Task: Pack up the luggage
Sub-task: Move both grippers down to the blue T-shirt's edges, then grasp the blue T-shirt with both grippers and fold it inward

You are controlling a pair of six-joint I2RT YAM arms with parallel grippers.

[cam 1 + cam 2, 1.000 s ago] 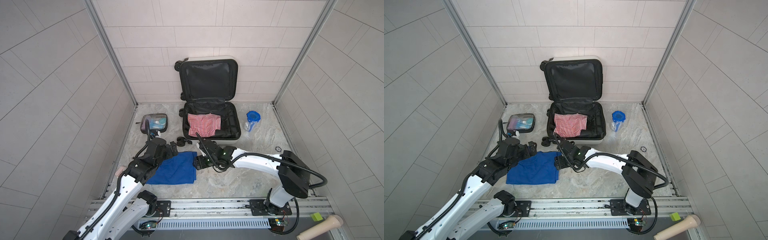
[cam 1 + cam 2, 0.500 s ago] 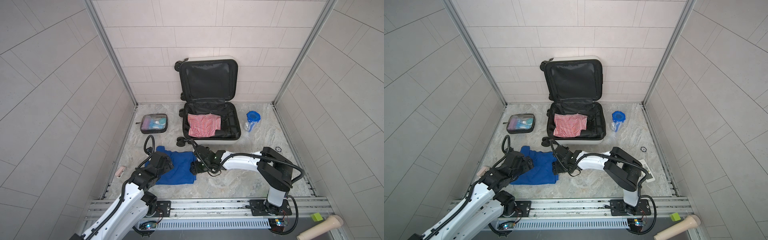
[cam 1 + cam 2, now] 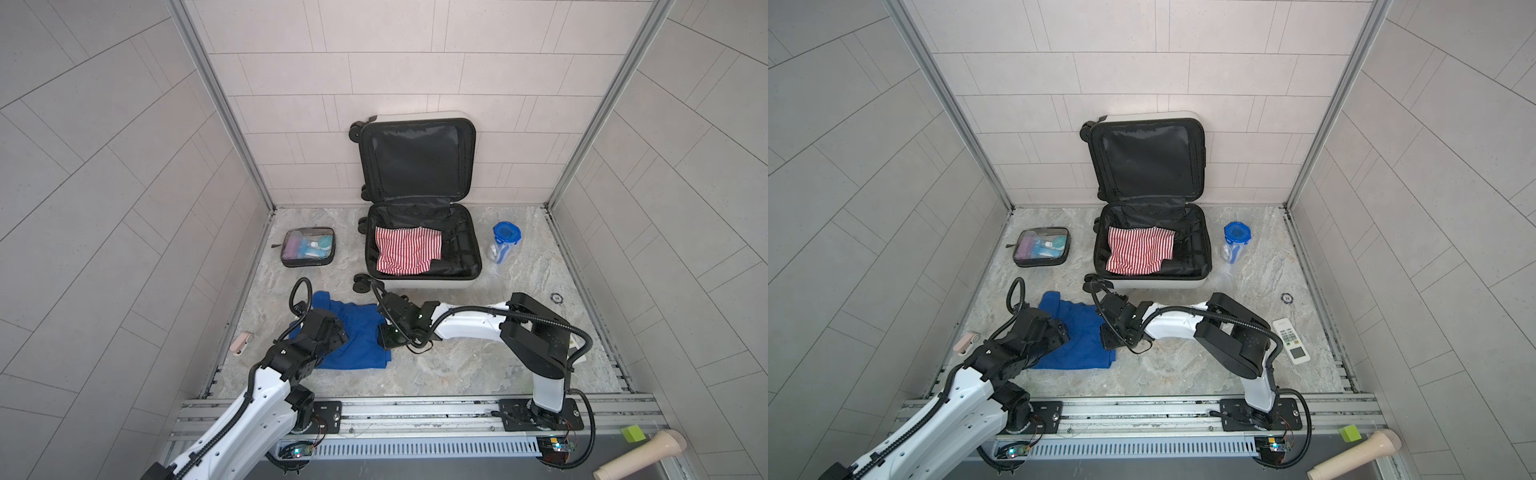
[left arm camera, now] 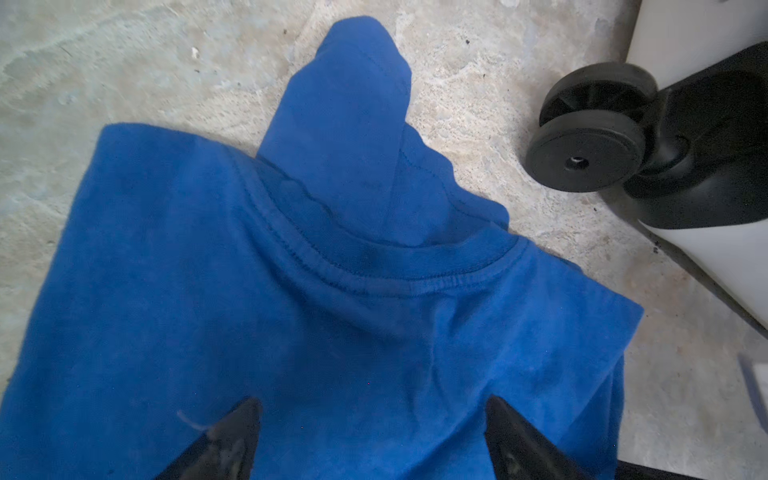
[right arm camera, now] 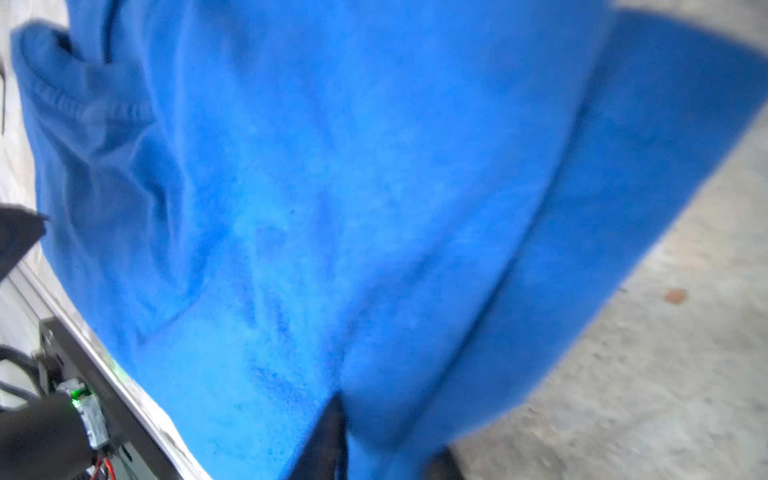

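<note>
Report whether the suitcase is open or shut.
Open. The luggage lies flat, its lid propped upright against the back wall, black lining exposed, a striped cloth inside.

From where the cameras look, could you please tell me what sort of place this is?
Probably a robot test booth dressed as a tiled room, not a real home: tiled wall panels in metal corner frames, a marble-look floor, and robot arms bolted to a rail at the front edge.

Even, bright light leaves only faint, soft shadows on the bench, both top views are sharp throughout, the left wrist view is slightly soft, and the right wrist view shows the blue shirt smeared.
</note>
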